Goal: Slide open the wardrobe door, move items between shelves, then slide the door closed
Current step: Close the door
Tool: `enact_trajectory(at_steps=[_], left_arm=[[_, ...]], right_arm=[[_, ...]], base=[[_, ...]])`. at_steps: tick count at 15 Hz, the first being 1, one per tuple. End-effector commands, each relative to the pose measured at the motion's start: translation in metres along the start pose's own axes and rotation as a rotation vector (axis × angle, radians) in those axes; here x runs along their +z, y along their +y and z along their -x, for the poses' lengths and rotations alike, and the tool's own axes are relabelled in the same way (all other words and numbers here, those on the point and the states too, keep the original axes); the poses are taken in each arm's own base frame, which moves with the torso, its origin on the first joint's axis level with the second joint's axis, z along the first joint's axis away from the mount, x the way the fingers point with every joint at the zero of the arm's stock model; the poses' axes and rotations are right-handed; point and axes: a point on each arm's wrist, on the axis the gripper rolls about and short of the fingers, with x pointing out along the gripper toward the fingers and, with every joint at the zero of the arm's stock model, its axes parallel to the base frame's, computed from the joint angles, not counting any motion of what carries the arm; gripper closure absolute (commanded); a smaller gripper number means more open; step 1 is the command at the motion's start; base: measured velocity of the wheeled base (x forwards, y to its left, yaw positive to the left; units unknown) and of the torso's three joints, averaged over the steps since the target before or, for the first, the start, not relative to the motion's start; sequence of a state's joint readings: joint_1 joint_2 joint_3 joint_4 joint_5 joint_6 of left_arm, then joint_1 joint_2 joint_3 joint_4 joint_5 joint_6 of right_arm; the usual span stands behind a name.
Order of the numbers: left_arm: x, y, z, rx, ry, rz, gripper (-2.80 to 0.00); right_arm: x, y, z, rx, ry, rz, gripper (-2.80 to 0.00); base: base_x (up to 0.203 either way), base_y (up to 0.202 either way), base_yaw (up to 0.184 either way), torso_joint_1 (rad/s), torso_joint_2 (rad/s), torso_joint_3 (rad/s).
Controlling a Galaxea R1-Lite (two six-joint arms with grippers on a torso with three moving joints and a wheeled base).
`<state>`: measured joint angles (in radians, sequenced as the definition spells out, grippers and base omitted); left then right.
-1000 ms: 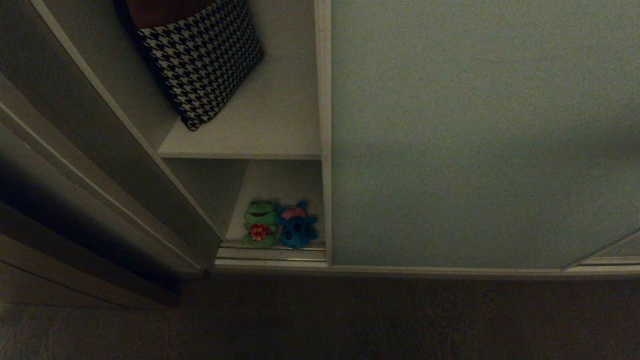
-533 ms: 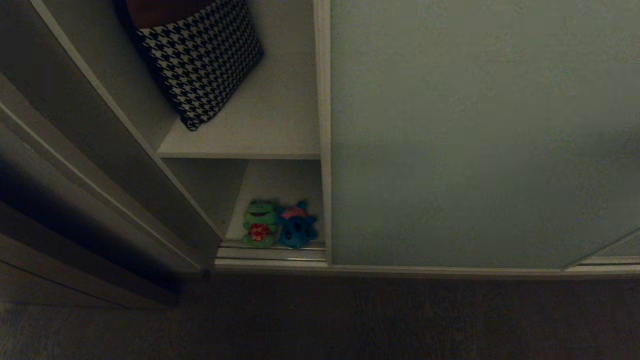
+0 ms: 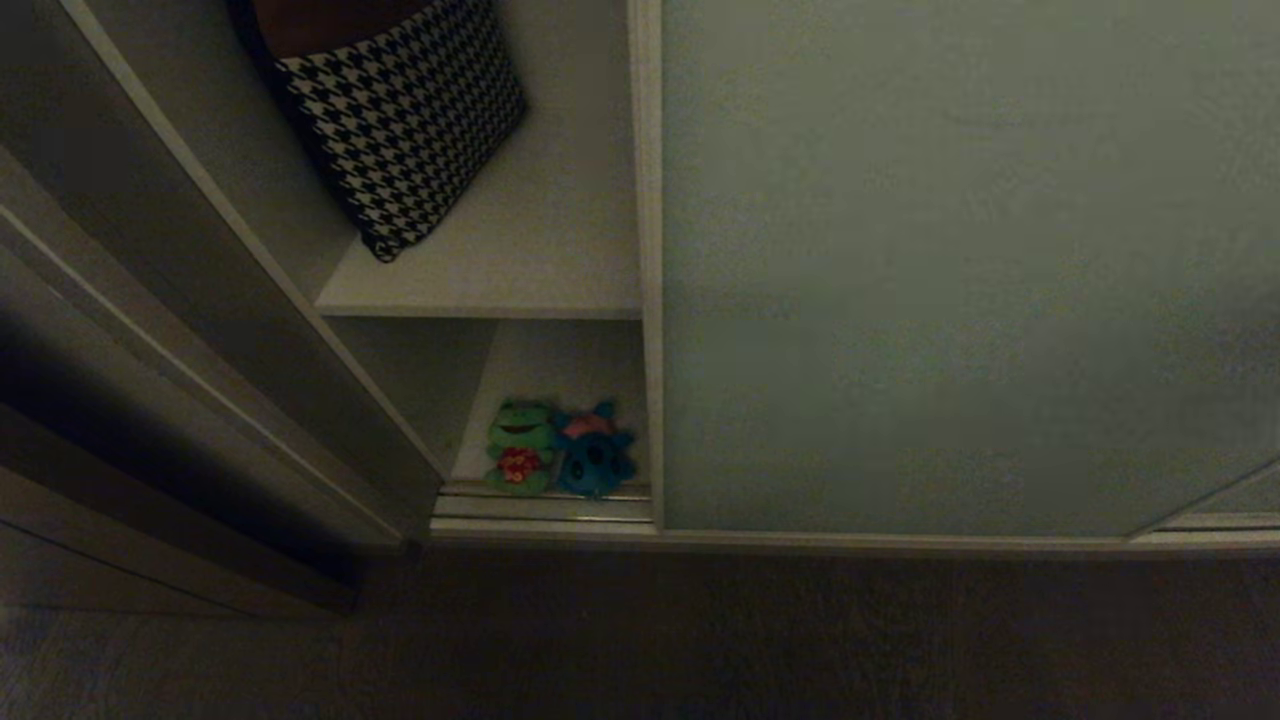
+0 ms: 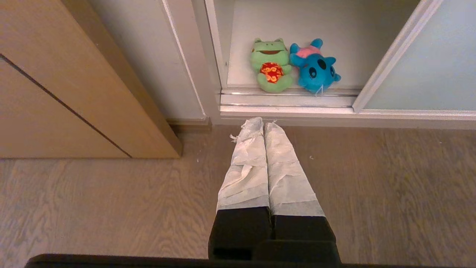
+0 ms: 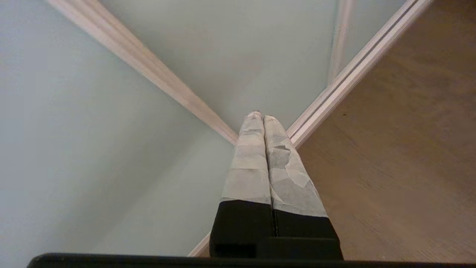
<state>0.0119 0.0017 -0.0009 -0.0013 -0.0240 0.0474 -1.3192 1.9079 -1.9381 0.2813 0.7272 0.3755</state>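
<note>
The sliding door [image 3: 960, 270] stands part open. The blue plush toy [image 3: 596, 455] lies on the bottom shelf [image 3: 560, 370], just beside the door's edge. Both the left tool [image 4: 263, 124] and right tool [image 5: 259, 118] are pressed narrow, empty. Likely next: reach in for the toy.

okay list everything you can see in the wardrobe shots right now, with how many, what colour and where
sliding door: one, pale grey-green, covering the wardrobe's right part
shelf: one, off-white, in the open left compartment
cushion: one, black-and-white houndstooth, leaning on that shelf
frog toy: one, green with a red patch, on the bottom board by the door track
blue toy: one, teal-blue with pink, touching the frog toy's right side
floor: wood-grain brown, in front of the wardrobe
left gripper: shut, empty, over the floor, pointing at the toys
right gripper: shut, empty, near the sliding door's bottom rail
</note>
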Motion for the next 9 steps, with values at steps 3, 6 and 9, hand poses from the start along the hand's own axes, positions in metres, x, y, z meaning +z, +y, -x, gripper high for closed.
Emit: enact_trajectory(at_steps=[3,6,9], left_arm=[[0.0,0.0,0.0,0.0,0.001,0.0,0.0],[0.0,0.0,0.0,0.0,0.002,0.0,0.0],[0.0,0.0,0.0,0.0,0.002,0.0,0.0]], right_arm=[[-0.015,-0.006,-0.027,0.131,0.107,-0.091,0.0],[-0.021,0.005,-0.044,0.192,0.129,-0.07,0.0],[-0.026,0.008,-0.057,0.222,0.134,-0.055,0.0]], base=[[0.0,0.0,0.0,0.0,0.0,0.0],[0.0,0.0,0.0,0.0,0.0,0.0],[0.0,0.0,0.0,0.0,0.0,0.0]])
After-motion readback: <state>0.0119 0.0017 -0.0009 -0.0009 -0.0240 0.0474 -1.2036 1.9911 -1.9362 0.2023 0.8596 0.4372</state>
